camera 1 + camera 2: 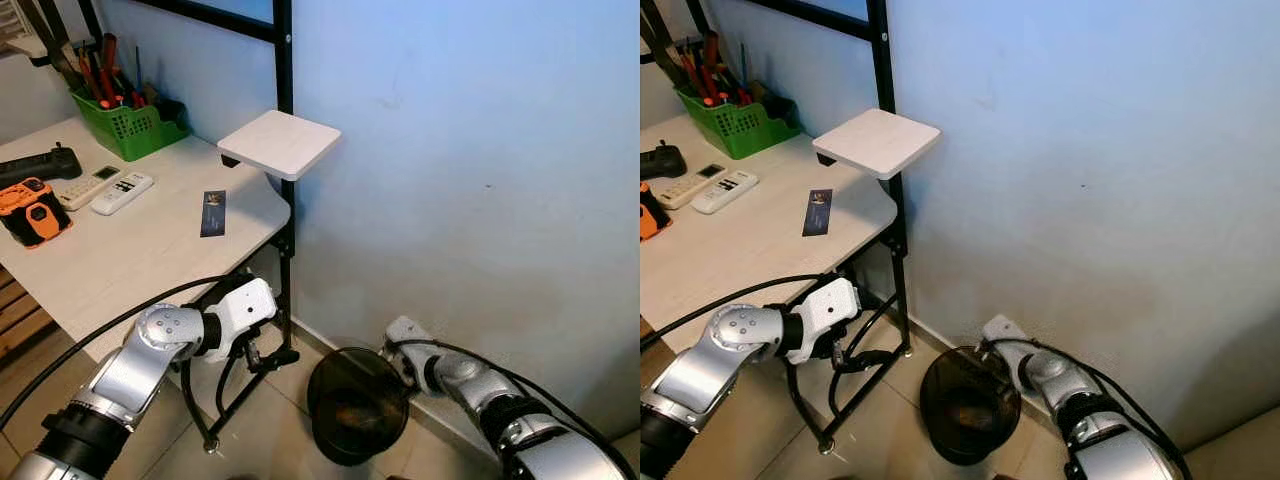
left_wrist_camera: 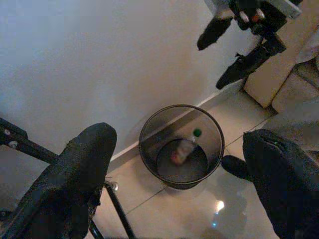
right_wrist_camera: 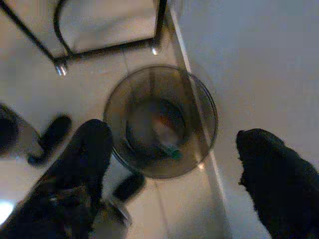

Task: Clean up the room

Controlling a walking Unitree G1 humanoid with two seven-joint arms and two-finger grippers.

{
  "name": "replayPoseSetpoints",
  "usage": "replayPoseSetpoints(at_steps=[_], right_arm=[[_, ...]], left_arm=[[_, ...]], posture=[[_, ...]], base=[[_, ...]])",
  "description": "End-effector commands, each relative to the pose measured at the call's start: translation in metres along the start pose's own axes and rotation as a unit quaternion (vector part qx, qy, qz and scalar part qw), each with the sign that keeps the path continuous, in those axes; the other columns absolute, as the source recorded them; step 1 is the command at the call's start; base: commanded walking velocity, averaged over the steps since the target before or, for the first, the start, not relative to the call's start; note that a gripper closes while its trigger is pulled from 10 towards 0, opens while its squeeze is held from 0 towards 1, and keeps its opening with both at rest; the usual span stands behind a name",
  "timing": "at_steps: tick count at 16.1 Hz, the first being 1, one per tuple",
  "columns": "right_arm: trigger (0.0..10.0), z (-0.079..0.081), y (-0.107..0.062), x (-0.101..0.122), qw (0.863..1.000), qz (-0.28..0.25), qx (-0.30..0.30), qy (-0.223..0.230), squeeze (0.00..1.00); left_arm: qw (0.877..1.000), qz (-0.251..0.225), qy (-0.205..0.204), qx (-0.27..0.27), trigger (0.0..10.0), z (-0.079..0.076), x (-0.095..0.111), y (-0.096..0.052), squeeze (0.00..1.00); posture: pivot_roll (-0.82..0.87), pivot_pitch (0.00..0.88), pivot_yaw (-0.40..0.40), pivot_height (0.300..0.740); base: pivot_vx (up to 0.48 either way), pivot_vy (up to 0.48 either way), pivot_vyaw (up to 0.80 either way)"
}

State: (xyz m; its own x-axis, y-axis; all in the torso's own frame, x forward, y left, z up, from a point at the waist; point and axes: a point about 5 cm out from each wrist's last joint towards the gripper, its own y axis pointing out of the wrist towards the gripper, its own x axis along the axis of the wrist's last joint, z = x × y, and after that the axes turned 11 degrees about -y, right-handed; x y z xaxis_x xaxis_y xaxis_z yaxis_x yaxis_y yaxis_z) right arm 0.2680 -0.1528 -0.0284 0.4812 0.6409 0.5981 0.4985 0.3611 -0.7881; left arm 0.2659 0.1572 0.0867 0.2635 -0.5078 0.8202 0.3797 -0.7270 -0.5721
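A black mesh wastebasket [image 1: 358,405] stands on the tiled floor against the wall. A clear bottle with a green cap [image 2: 185,148] lies in its bottom, also seen as the bottle [image 3: 167,135] in the right wrist view. My left gripper [image 2: 179,181] hangs open above and beside the basket, close to the desk's black leg, with nothing between its fingers. My right gripper [image 3: 174,174] is open over the basket's rim on the wall side, and it is empty. In the left wrist view the right gripper's two black fingers [image 2: 249,60] are spread apart.
A pale desk [image 1: 120,260] on a black frame [image 1: 285,240] stands at the left. It carries a green basket of tools [image 1: 125,125], two remotes [image 1: 120,193], an orange device [image 1: 35,212] and a dark card [image 1: 213,212]. A white shelf [image 1: 280,143] juts out. A beige sofa [image 2: 294,69] stands nearby.
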Motion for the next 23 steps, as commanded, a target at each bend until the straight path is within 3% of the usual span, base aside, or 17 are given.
replayPoseSetpoints(at_steps=[1, 3, 5, 7, 8, 9, 10, 12, 13, 14, 15, 16, 18, 20, 21, 23], right_arm=[[10.0, -0.006, -0.003, 0.004, 0.999, -0.026, -0.001, 0.028, 1.00], [10.0, -0.032, -0.020, 0.007, 0.987, -0.115, -0.064, 0.093, 1.00], [10.0, -0.041, -0.053, 0.013, 0.950, -0.245, -0.134, 0.141, 1.00], [10.0, -0.037, -0.079, 0.014, 0.930, -0.289, -0.194, 0.117, 1.00], [10.0, -0.035, -0.086, 0.017, 0.922, -0.302, -0.204, 0.131, 1.00], [10.0, -0.029, -0.097, 0.024, 0.907, -0.329, -0.210, 0.156, 1.00], [10.0, -0.023, -0.104, 0.030, 0.894, -0.351, -0.221, 0.170, 1.00], [10.0, -0.018, -0.106, 0.029, 0.888, -0.342, -0.242, 0.188, 1.00], [10.0, -0.016, -0.104, 0.031, 0.888, -0.341, -0.240, 0.194, 1.00], [10.0, -0.015, -0.105, 0.035, 0.887, -0.345, -0.248, 0.178, 1.00], [10.0, -0.017, -0.107, 0.040, 0.882, -0.355, -0.266, 0.158, 1.00], [10.0, -0.019, -0.109, 0.042, 0.875, -0.359, -0.275, 0.173, 1.00], [10.0, -0.020, -0.109, 0.041, 0.873, -0.350, -0.283, 0.188, 1.00], [10.0, -0.020, -0.101, 0.051, 0.870, -0.367, -0.240, 0.226, 1.00], [10.0, -0.019, -0.098, 0.055, 0.873, -0.366, -0.237, 0.219, 1.00], [10.0, -0.014, -0.092, 0.052, 0.882, -0.344, -0.235, 0.222, 1.00]], left_arm=[[1.000, -0.004, 0.007, 0.001, 10.0, -0.002, 0.004, 0.001, 0.00], [0.993, -0.071, -0.029, 0.094, 10.0, -0.001, 0.009, -0.003, 0.00], [0.967, -0.119, -0.101, 0.200, 10.0, 0.004, 0.009, -0.015, 0.00], [0.944, -0.147, -0.122, 0.271, 10.0, 0.004, 0.008, -0.025, 0.00], [0.934, -0.155, -0.128, 0.296, 10.0, 0.003, 0.008, -0.028, 0.00], [0.911, -0.174, -0.154, 0.341, 10.0, 0.002, 0.008, -0.034, 0.00], [0.899, -0.180, -0.167, 0.362, 10.0, -0.002, 0.006, -0.033, 0.00], [0.895, -0.178, -0.171, 0.372, 10.0, -0.006, 0.006, -0.027, 0.00], [0.898, -0.176, -0.168, 0.367, 10.0, -0.009, 0.007, -0.024, 0.00], [0.899, -0.174, -0.169, 0.364, 10.0, -0.012, 0.006, -0.022, 0.00], [0.899, -0.172, -0.173, 0.365, 10.0, -0.012, 0.004, -0.021, 0.00], [0.894, -0.177, -0.191, 0.365, 10.0, -0.013, 0.001, -0.022, 0.00], [0.896, -0.173, -0.199, 0.358, 10.0, -0.005, 0.001, -0.020, 0.00], [0.911, -0.156, -0.156, 0.349, 10.0, 0.001, 0.003, -0.018, 0.00], [0.906, -0.164, -0.161, 0.355, 10.0, 0.004, 0.005, -0.017, 0.00], [0.909, -0.169, -0.153, 0.350, 10.0, 0.006, 0.011, -0.016, 0.00]], posture=[[0.09, 0.000, -0.016, 0.740], [0.08, 0.000, -0.020, 0.740], [0.06, 0.000, -0.010, 0.740], [0.04, 0.000, -0.003, 0.740], [0.03, 0.000, -0.001, 0.740], [0.03, 0.000, -0.003, 0.740], [0.04, 0.000, -0.012, 0.740], [0.04, 0.000, -0.014, 0.740], [0.05, 0.000, -0.019, 0.740], [0.06, 0.000, -0.025, 0.740], [0.07, 0.000, -0.031, 0.740], [0.08, 0.000, -0.035, 0.740], [0.06, 0.000, -0.015, 0.740], [0.06, 0.000, -0.015, 0.740], [0.07, 0.000, -0.017, 0.740], [0.07, 0.000, -0.015, 0.740]], base=[[0.000, 0.000, 0.00], [0.000, 0.000, 0.00], [0.000, 0.000, 0.00], [0.000, 0.000, 0.00], [0.000, 0.000, 0.00], [0.000, 0.000, -0.44], [0.000, 0.000, -0.79], [0.000, 0.000, -0.78], [0.000, 0.000, -0.78], [0.000, 0.000, -0.76], [0.000, 0.000, -0.78], [0.000, 0.000, -0.78], [0.000, 0.000, -0.78], [0.000, 0.000, -0.76], [0.000, 0.000, -0.74], [0.000, 0.000, -0.74]])
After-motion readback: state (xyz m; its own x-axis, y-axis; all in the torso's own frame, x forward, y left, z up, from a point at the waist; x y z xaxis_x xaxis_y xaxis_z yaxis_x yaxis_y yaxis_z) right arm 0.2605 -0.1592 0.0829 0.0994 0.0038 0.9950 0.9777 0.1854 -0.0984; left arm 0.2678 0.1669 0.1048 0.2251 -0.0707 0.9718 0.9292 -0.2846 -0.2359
